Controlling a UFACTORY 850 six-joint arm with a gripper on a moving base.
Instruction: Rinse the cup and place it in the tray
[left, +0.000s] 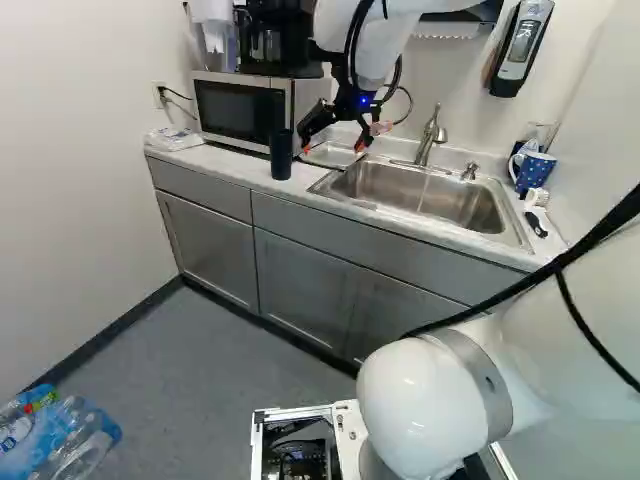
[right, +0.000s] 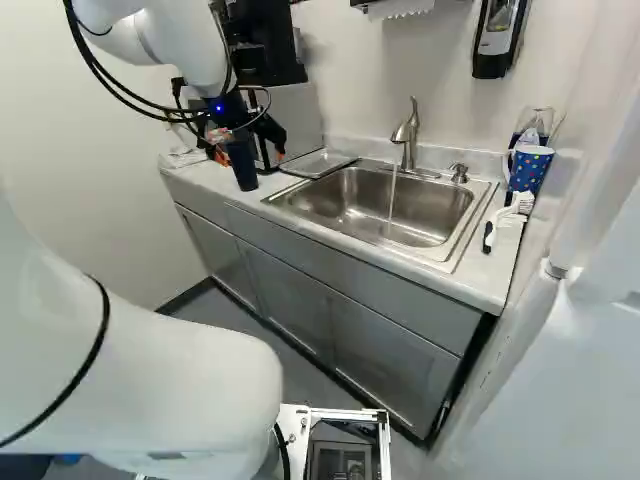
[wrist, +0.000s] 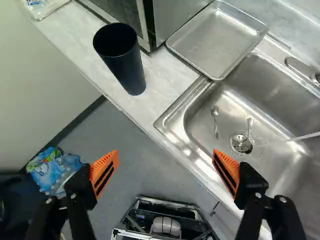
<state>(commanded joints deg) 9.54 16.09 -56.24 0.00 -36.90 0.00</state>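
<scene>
Found dark cup upright on counter near sink, untouched by gripper with fingers spread wide; saw bare tray at sink's rim, water running into sink; apparently left grasping, rinsing and placing all undone.

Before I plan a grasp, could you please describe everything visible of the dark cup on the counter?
The cup is a tall, dark tumbler, plastic-looking, tapering to its base, without handle or lid. It stands upright on the counter, by the microwave. The open gripper does not touch it. Its inside is too dark to judge.
</scene>
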